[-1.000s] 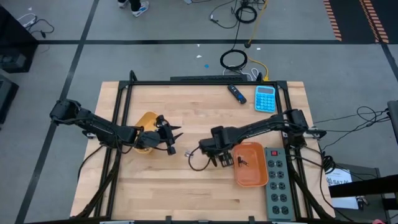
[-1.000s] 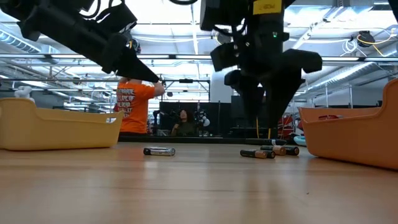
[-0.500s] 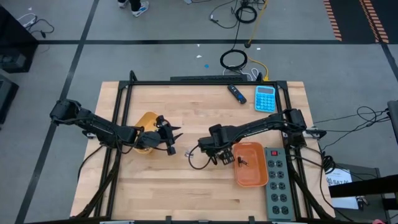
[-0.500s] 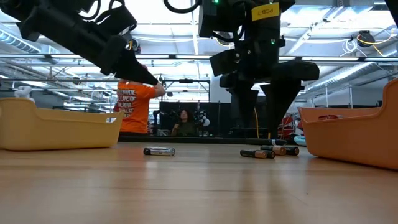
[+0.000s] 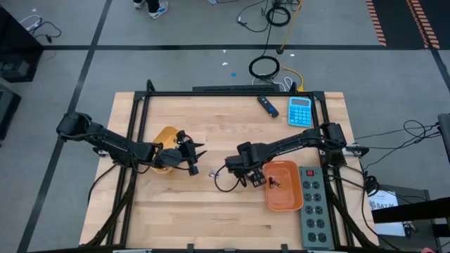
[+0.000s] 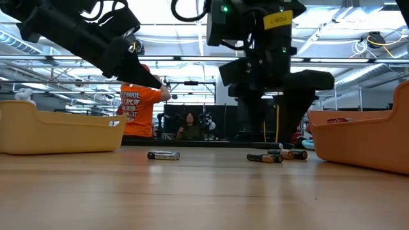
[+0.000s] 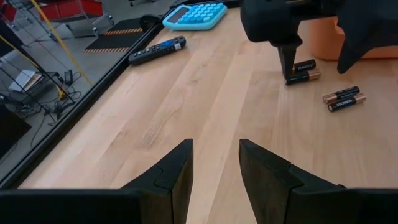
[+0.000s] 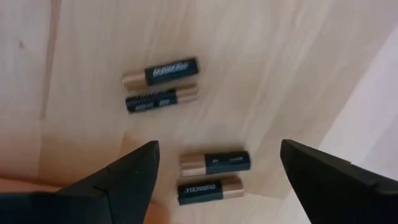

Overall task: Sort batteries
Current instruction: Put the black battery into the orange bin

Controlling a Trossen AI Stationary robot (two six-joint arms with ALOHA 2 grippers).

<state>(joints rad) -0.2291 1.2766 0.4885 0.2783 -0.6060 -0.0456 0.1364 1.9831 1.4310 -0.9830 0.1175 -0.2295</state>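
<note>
**Right arm nearest the dark batteries, jaws spread above them**

Wooden table (image 5: pixel 211 211) fills the high view, with workshop floor around it and, in the low view, a person in an orange shirt (image 6: pixel 135 108) far behind. On the table sit a yellow tray (image 5: pixel 167 135) on the left and an orange tray (image 5: pixel 283 188) on the right.

Left arm waits beside the yellow tray; its left gripper (image 5: pixel 197 159) hangs off the wood with fingers parted and nothing between them.

Right gripper (image 5: pixel 243 180) hovers just beside the orange tray's left wall, its two fingers spread wide and empty, looking down on four dark, copper-ended batteries (image 8: pixel 186 130). These lie flat in two side-by-side pairs, every long axis roughly parallel and running across the gap between the fingers as the right wrist view shows it. The nearer pair (image 8: pixel 211 177) lies almost between the fingertips; the farther pair (image 8: pixel 160 84) is just beyond.

Two silver batteries lie side by side on the wood between the two arms, well apart from the dark group.

The right arm is plainly the closer one. As I judge it, closing on a single cell calls for a wrist turn, so the fingers meet its sides rather than its ends.
</note>
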